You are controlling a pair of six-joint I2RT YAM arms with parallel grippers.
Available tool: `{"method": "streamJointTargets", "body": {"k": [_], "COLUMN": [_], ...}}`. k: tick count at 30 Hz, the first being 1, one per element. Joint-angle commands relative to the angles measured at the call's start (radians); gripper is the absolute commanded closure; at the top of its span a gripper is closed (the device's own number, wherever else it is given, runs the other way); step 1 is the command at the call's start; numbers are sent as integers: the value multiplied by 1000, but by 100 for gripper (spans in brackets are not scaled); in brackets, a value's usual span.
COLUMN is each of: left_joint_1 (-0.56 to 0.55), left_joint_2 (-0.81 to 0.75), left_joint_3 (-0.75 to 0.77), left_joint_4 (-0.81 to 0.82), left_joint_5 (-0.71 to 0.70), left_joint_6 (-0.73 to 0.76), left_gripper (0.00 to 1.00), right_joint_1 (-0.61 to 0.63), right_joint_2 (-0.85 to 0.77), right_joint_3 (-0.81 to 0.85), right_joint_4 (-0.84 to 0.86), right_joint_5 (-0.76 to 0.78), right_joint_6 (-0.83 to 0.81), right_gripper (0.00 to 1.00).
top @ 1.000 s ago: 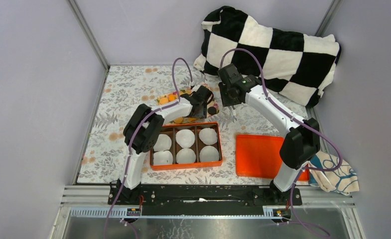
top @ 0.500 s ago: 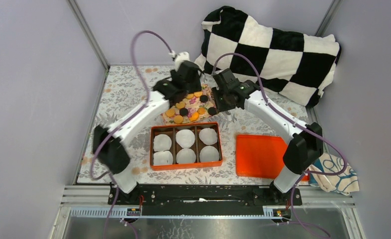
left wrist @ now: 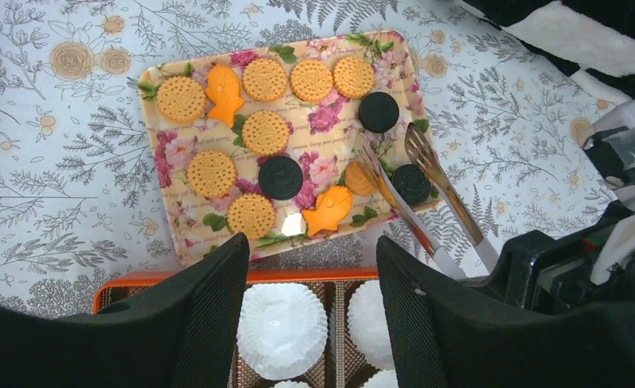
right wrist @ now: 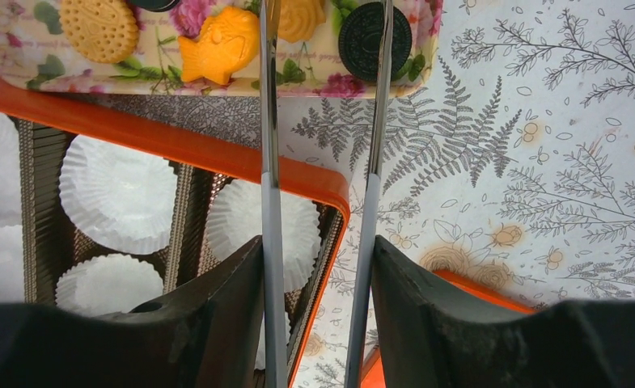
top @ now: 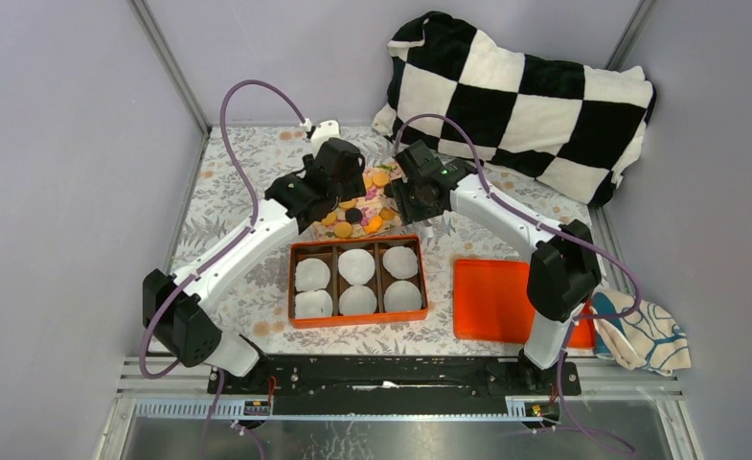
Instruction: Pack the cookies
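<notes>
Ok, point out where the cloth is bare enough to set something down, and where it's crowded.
Bare: the far-left corner of the cloth, between the wall and the floral tray; the strip between orange box and orange lid is narrow. Crowded: around the tray, where the tongs reach in.

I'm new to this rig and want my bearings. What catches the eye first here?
The black-and-white checkered pillow at the back right dominates. In the middle, a floral tray holds tan and dark cookies, with the right claw gripping metal tongs at its edge. Just in front sits an orange box of white paper cups.
</notes>
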Motion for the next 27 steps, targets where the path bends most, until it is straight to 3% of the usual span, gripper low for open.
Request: {"method": "streamJointTargets", "body": {"k": [1,16,27], "left_joint_1": [1,1,7], "left_joint_2": [-27,-50,-63], "left_joint_3": [-12,-61,-87], "left_joint_4": [11,23,23], "left_joint_5": [-28,-13,-32], "left_joint_6": [-2,-9,-26], "left_gripper": [36,36,36], "right_joint_1": [6,6,9], "right_joint_2": [23,156,83], "right_joint_3": [45,136,123], "right_joint_4": [34,38,35], "right_joint_5": [39,101,90], "right_joint_6": [-8,-6,-5], "right_gripper": [46,50,89]}}
